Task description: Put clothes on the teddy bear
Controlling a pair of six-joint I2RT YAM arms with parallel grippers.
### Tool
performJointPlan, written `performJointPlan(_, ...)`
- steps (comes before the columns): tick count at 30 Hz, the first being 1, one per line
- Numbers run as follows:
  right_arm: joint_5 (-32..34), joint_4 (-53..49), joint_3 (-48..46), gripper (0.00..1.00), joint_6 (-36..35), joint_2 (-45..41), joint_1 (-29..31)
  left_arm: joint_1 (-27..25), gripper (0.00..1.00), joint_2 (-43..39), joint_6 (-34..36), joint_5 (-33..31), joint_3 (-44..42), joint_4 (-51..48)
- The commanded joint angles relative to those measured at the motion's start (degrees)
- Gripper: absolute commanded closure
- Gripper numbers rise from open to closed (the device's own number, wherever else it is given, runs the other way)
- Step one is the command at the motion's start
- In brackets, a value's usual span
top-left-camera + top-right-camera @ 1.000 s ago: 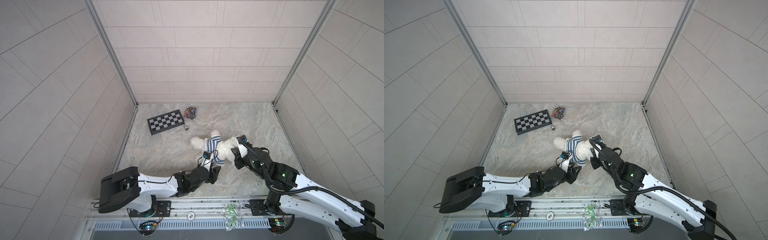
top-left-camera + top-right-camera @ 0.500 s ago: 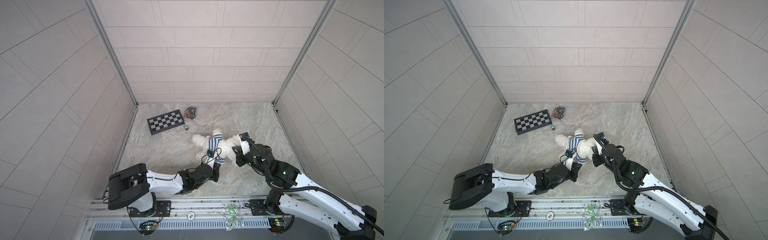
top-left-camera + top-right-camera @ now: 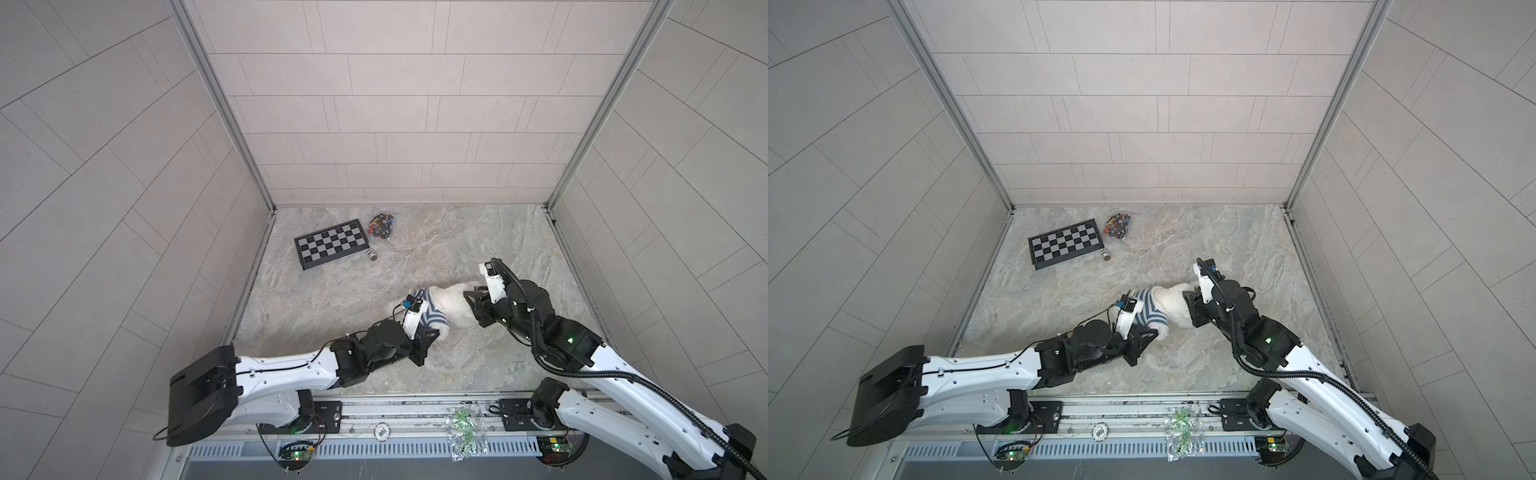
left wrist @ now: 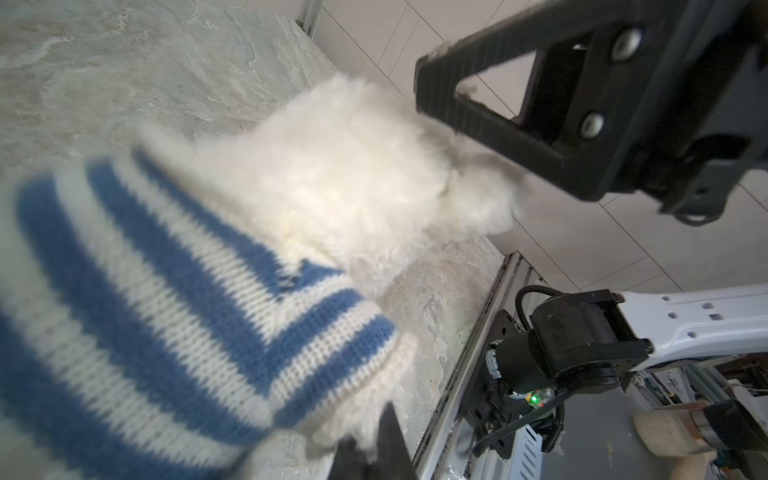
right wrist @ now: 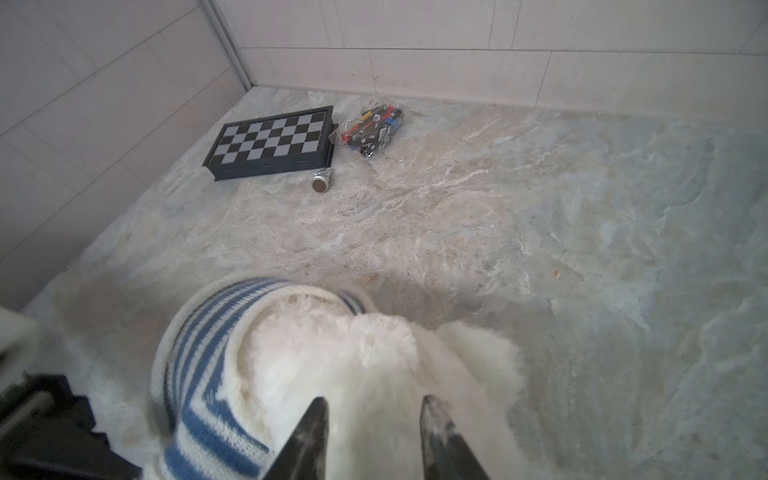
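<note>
Since a second ago the left gripper (image 3: 430, 338) has snapped shut, the right gripper (image 3: 469, 307) has let go, and the teddy bear (image 3: 446, 301) has slid a bit toward the front edge of the surface (image 3: 332, 299).

In both top views the bear lies mid-surface, nearer the front edge, with the striped sweater (image 3: 434, 320) round its body.

Left wrist: our closed tips sit at the sweater's hem. We cannot tell whether they pinch cloth or fur.

Right wrist: jaws parted, straddling the white fur that sticks out of the sweater.

We judge the bear light, soft and squashy, with slippery fur. Pull by the stretchy knit hem. To anchor, pinch deep into the plush.
</note>
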Motion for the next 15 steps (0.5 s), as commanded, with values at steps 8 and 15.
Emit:
performJointPlan(8, -12.49, 3.06, -0.70, 0.33, -4.51, -2.67, -0.09, 11.61, 1.00, -9.01, 2.07, 22.31, 0.95, -13.71)
performJointPlan(15, -19.45, 12.12, -4.93, 0.30, -4.65, -3.80, 1.68, 13.68, 1.00, -8.65, 1.90, 29.38, 1.18, -12.39)
